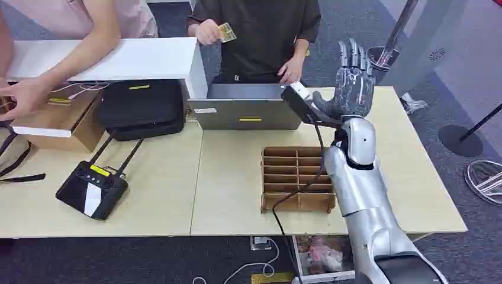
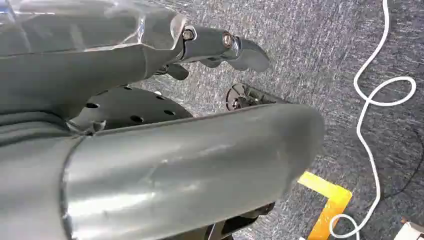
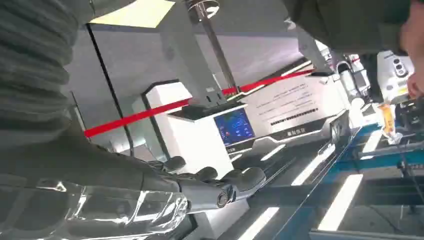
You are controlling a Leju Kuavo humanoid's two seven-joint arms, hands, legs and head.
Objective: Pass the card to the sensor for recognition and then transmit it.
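Over the table's (image 1: 237, 195) far right, right hand (image 1: 354, 83) raised, fingers spread, holding nothing, just right of the black sensor (image 1: 299, 100). Card (image 1: 225, 32) further back, pinched by a person's hand (image 1: 207, 31). Left hand (image 2: 220, 47): can't tell.

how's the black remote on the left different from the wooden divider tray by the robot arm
The black remote is dark with a white stripe and yellow label; the wooden divider tray is plain brown. The remote is a closed body with two antennas sticking up toward the black case; the tray is an open grid of empty compartments. The remote sits skewed, the tray nearly square to the table edge. Both lie flat on the table.
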